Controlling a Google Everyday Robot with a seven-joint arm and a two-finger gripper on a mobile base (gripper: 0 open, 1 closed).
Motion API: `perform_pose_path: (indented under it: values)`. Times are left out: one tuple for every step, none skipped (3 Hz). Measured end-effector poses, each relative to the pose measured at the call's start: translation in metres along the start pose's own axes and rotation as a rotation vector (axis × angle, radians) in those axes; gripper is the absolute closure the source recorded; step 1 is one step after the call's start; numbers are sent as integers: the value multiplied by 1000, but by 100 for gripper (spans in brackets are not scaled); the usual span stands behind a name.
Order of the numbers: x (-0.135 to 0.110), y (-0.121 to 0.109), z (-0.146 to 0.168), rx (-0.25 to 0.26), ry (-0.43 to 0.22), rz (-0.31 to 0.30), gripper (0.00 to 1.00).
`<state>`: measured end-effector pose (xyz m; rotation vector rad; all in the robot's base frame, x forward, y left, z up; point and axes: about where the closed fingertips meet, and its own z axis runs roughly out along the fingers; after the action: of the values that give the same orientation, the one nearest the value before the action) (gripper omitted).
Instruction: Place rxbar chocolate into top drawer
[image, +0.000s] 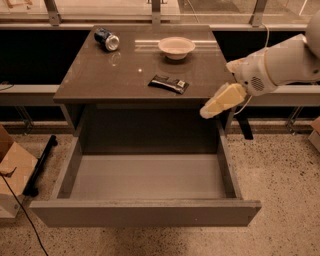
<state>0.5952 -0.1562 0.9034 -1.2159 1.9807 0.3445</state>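
A speckled terrazzo floor (280, 190) surrounds the glossy brown desk (100, 75); tan cardboard box (12, 170) left; tool (206, 113) by the desk's right edge.

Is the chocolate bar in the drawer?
No, the rxbar chocolate lies on the table above the open top drawer; the gripper hangs beside the table's front corner.

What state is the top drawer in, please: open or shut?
Open: the drawer is pulled out from under the table, its bare grey inside showing. The claw hangs beside the table's front right corner.
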Motion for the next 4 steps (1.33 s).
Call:
perform_pose_path:
  values:
    - [-17,-2,35,-24,-61,-26,0]
    - [-26,-12,70,-40,-86,-26,0]
    - [-30,-24,103,-61,-100,-4,0]
    - [-32,-37,131,-84,-114,21,0]
